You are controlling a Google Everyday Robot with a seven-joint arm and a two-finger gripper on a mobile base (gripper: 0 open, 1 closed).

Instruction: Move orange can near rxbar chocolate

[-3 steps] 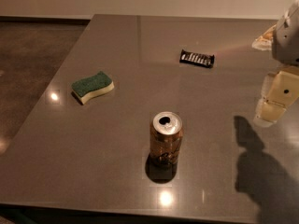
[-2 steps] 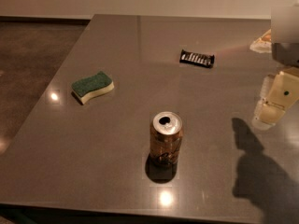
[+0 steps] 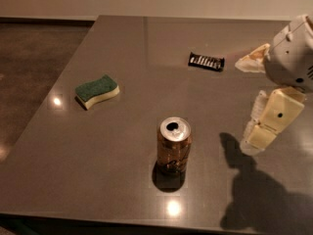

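While the orange can (image 3: 174,148) is standing upright near the front-centre of the dark grey table (image 3: 122,48), the gripper (image 3: 244,104) is hanging over the table's right side, well apart from the can and holding nothing. Its two cream fingers (image 3: 268,121) are spreading wide w/ bare tabletop showing between them, so the claw is sitting open and empty. One finger is pointing left toward the middle of the table, and the other is angling down & left. The arm's shadow is falling on the surface to the right of the can. The can's silver top, w/ its pull-tab hole, is facing up. The rxbar chocolate (image 3: 206,61) is lying flat in its black wrapper farther back, right of centre — well apart from the can, near the tip of the upper finger. A green-and-yellow sponge (image 3: 97,90) is lying on the left side — between can and bar in depth, apart from both.
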